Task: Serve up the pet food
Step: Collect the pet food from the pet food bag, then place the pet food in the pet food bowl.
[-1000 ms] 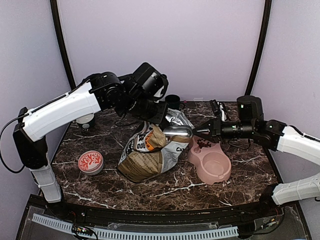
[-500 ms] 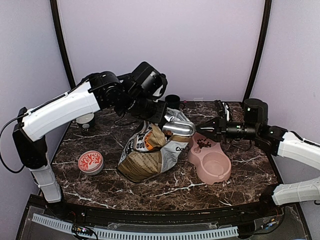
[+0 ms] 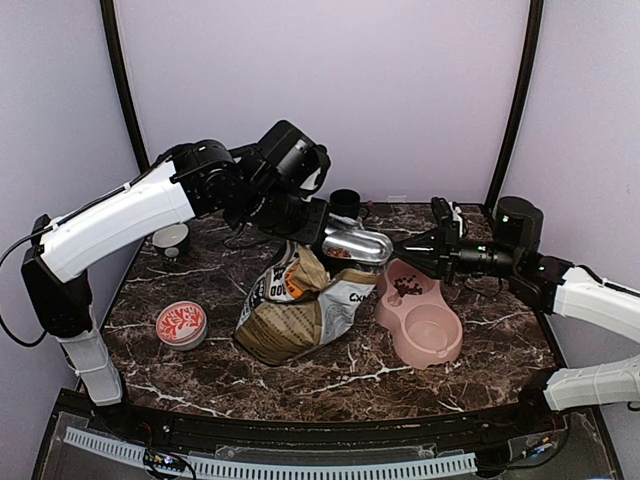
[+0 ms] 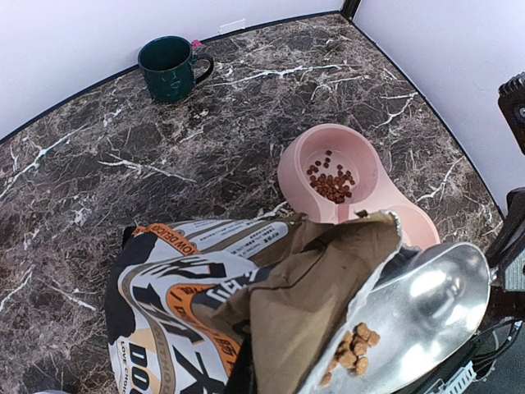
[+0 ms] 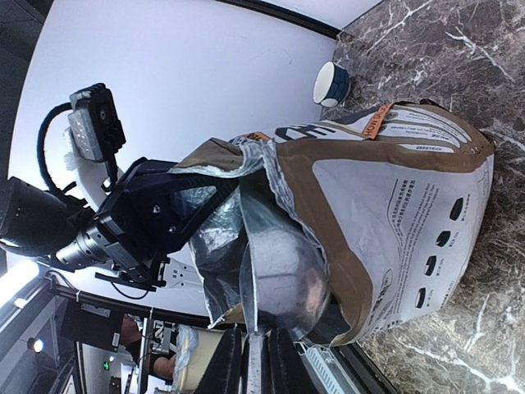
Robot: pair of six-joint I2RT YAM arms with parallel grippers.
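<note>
Your right gripper [image 5: 253, 371] is clenched on the thin handle of the metal scoop [image 5: 279, 263], and the scoop's bowl sits right at the mouth of the bag [image 3: 300, 300]. Your left gripper [image 3: 316, 230] is pinched tight on the bag's crumpled top edge, up above the tabletop [image 3: 480, 340]. There's a small cluster of pet food [image 4: 353, 349] lying on the scoop's shiny inside. More of it rests in the far compartment of the pink double bowl [image 3: 430, 332], just right of the bag. A dark green mug [image 4: 170, 68] stands near the back edge.
</note>
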